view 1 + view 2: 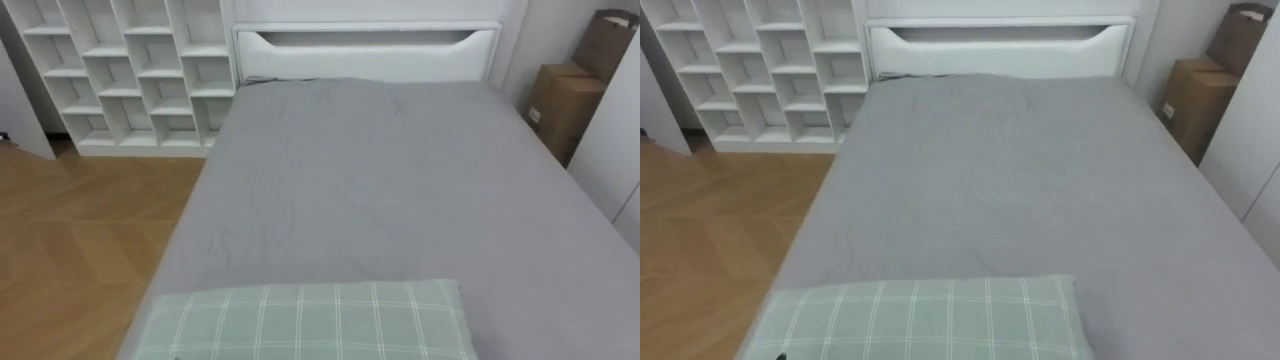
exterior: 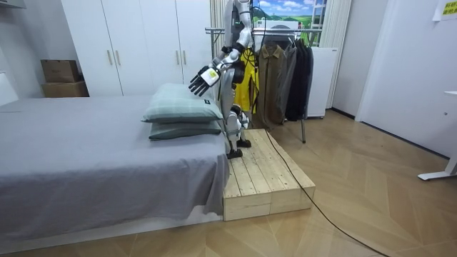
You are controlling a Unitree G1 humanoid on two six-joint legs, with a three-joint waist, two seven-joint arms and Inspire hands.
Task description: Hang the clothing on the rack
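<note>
I stand on a wooden platform [image 2: 260, 175] at the end of a grey bed [image 1: 380, 180], facing it. Behind me is a clothes rack [image 2: 285, 78] with several dark coats and a yellow garment [image 2: 248, 82] hanging on it. My left hand [image 2: 202, 81] is stretched forward above the stacked pillows [image 2: 182, 107], fingers open and holding nothing. The top pillow, green with a white check [image 1: 310, 320], lies right below my eyes.
A white cubby shelf [image 1: 130, 70] stands left of the bed's far end, with a white bed board [image 1: 365, 50] across that end. Cardboard boxes [image 1: 560, 105] and white wardrobe doors [image 2: 136, 46] line the right side. Wooden floor [image 1: 80, 240] runs along the bed's left.
</note>
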